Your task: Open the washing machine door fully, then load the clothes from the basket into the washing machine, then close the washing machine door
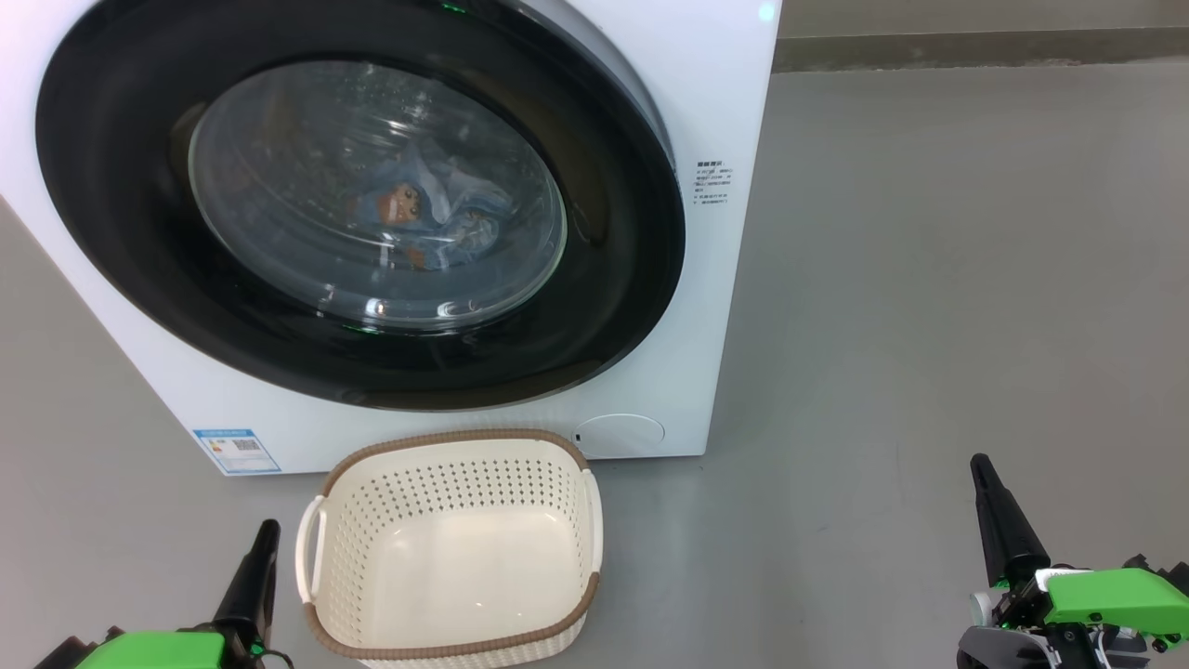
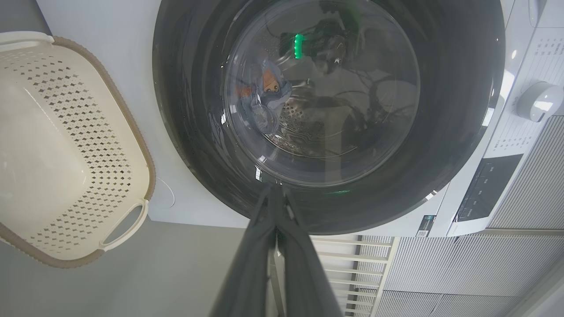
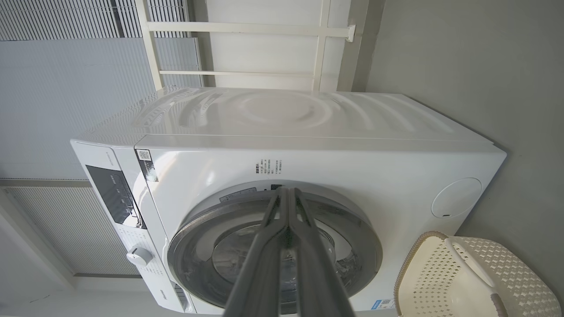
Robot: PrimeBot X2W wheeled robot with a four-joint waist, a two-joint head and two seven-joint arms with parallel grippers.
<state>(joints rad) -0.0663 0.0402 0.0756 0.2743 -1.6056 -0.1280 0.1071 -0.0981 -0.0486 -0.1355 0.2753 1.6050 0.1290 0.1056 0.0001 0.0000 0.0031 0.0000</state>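
Currently we find the washing machine [image 1: 734, 279] standing on the grey floor [image 1: 929, 279] with the washing machine door [image 1: 618, 279] shut, its black ring seated flat against the white front. Through the clear glass bowl we see the clothes [image 1: 418, 218] lying inside the drum. A denim-blue garment with an orange cartoon patch is plain; we cannot tell any other garments apart. The basket [image 1: 455, 488] sits on the floor just in front of the machine, below the door, with its far rim near the front panel and its pale bottom fully exposed. A blue label sticker [image 1: 236, 451] lies on the front panel to the left of the basket, and a round service cover [image 1: 618, 434] lies to its right.

We note the left gripper [image 1: 269, 530] at the lower left, just beside the basket's left handle, with its fingers pressed together and pointing toward the machine. The right gripper [image 1: 981, 469] stands at the lower right, well apart from the basket, likewise closed. Both grippers are apart from the basket and the machine.
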